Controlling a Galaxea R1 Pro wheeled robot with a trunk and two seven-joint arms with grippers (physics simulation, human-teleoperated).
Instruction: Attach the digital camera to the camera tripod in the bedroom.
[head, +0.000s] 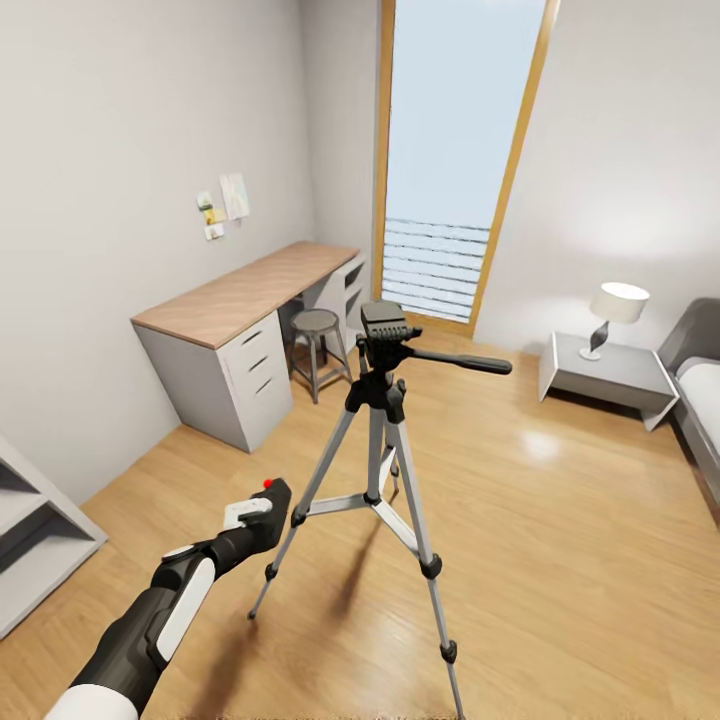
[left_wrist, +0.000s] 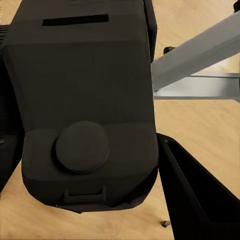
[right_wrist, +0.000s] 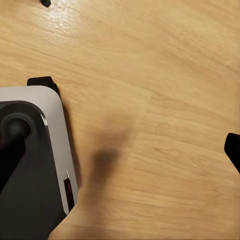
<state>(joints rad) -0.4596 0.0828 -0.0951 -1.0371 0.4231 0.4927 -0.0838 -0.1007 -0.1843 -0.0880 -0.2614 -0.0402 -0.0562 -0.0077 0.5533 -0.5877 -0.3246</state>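
The camera tripod (head: 383, 395) stands on the light wood floor in the middle of the bedroom, silver legs spread, its black head plate (head: 386, 322) bare and its pan handle (head: 462, 362) pointing right. My left gripper (head: 262, 512) is shut on the digital camera (head: 270, 503), a black body with a red button on top, held low and left of the tripod beside its left leg. The left wrist view has the camera (left_wrist: 85, 75) between the fingers (left_wrist: 200, 200) with a tripod leg (left_wrist: 200, 50) behind. My right gripper (right_wrist: 120, 155) is open over bare floor, both fingertips (right_wrist: 233, 149) showing.
A wooden-topped desk (head: 250, 290) with drawers and a round stool (head: 317, 325) stand at the left wall. A tall window (head: 450, 150) is behind the tripod. A nightstand (head: 640, 378) with a lamp (head: 615, 310) and a bed (head: 700, 390) are at right. A grey shelf (head: 30, 530) is near left.
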